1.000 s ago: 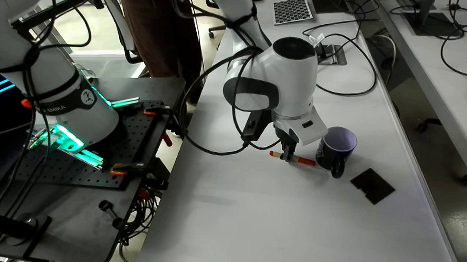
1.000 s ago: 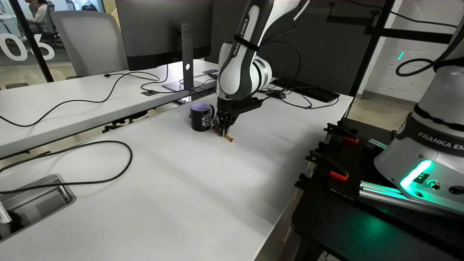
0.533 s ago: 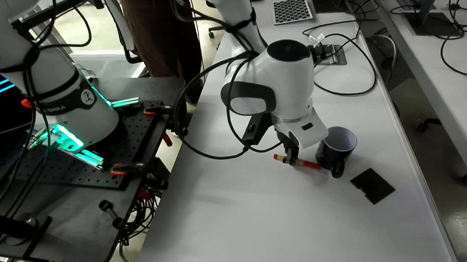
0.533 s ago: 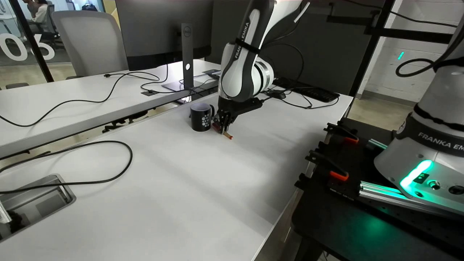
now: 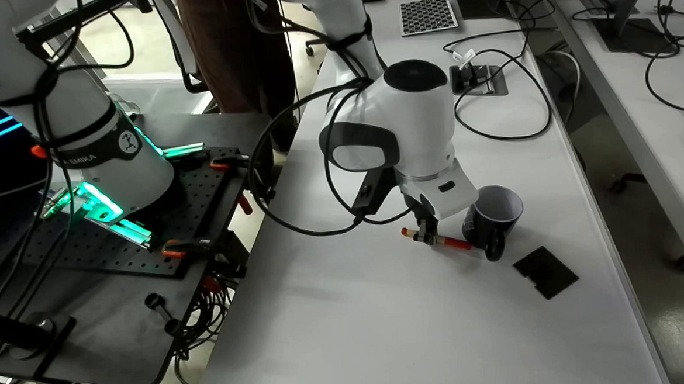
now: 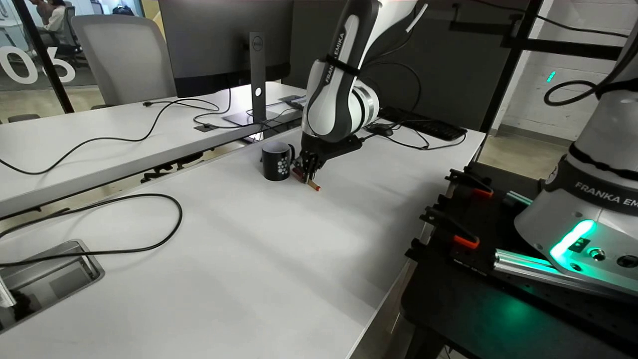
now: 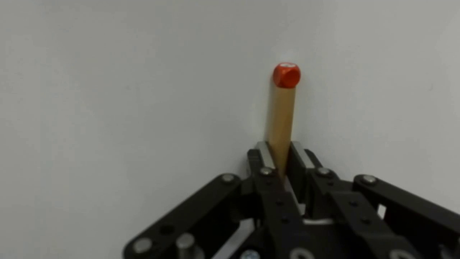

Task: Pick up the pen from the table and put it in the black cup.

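I count one pen (image 7: 283, 115), and my one gripper (image 7: 283, 156) is clenched on it, low at the table (image 5: 384, 318); touching that or not, I can't tell. Its longer red end points toward one upright black cup (image 6: 275, 165), just beside; near the cup lies one flat black piece (image 5: 548, 273).

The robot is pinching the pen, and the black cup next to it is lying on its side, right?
Not quite: the black cup is standing upright, not lying on its side, as both exterior views show. The gripper is pinching the pen next to it.
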